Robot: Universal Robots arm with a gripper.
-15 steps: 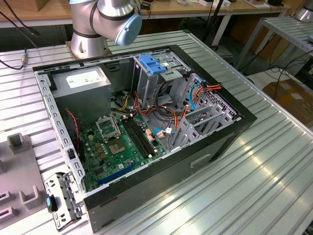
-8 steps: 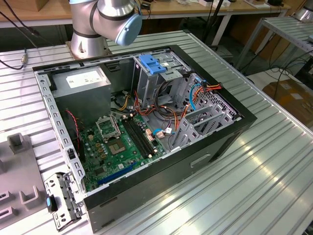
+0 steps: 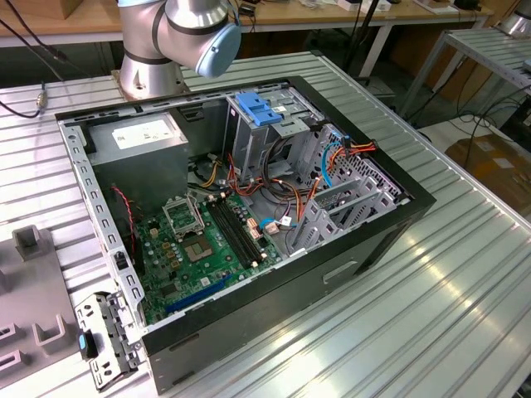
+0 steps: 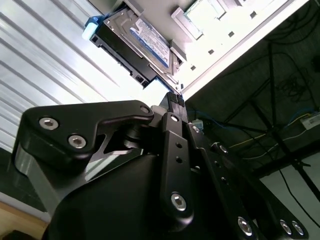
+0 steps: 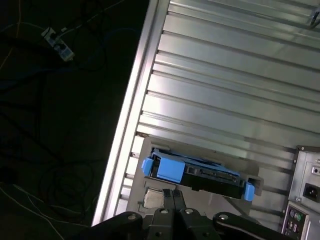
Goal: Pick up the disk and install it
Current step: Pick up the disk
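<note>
The disk (image 5: 200, 172) is a flat silver-grey drive with blue carrier rails at both ends. It rests on a grey stand on the ribbed metal table, near the table's edge. Its blue-and-white label shows in the second wrist view, on the disk (image 4: 135, 45). My gripper (image 5: 172, 194) hangs just short of the disk, apart from it, with its black fingers pressed together and nothing between them. In the second wrist view the gripper (image 4: 173, 98) points at the disk's near end. The arm's base and a joint (image 3: 199, 25) stand behind the open computer case.
The open computer case (image 3: 398, 207) lies on the table, with a green motherboard (image 3: 207, 240), a grey power-supply box (image 3: 141, 133) and a metal cage with a blue latch (image 3: 261, 108). Grey fixtures (image 3: 33, 290) sit at the exterior view's left. The table's edge (image 5: 135, 115) drops to a dark floor with cables.
</note>
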